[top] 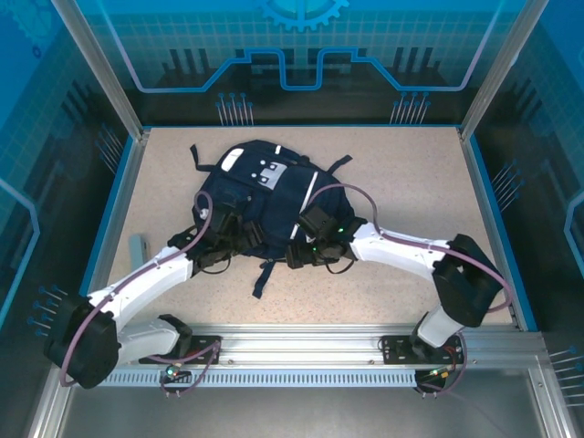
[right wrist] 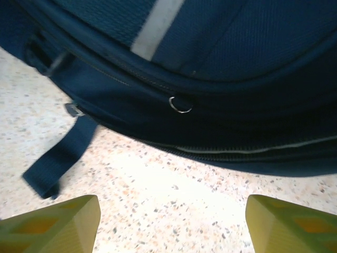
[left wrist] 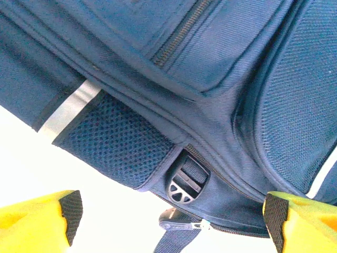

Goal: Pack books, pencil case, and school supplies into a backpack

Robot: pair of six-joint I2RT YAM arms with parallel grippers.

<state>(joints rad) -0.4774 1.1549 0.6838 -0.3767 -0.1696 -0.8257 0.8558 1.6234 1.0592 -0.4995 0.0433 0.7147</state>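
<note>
Top external: elbows out, left end effector [top: 222, 246], right end effector [top: 317, 246] spread by backpack [top: 265, 196].

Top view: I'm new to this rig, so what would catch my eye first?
A navy backpack lies flat at the centre of the table. The left gripper and right gripper hang open at the bag's near edge. A slim grey case sits alone at the left rim.
</note>
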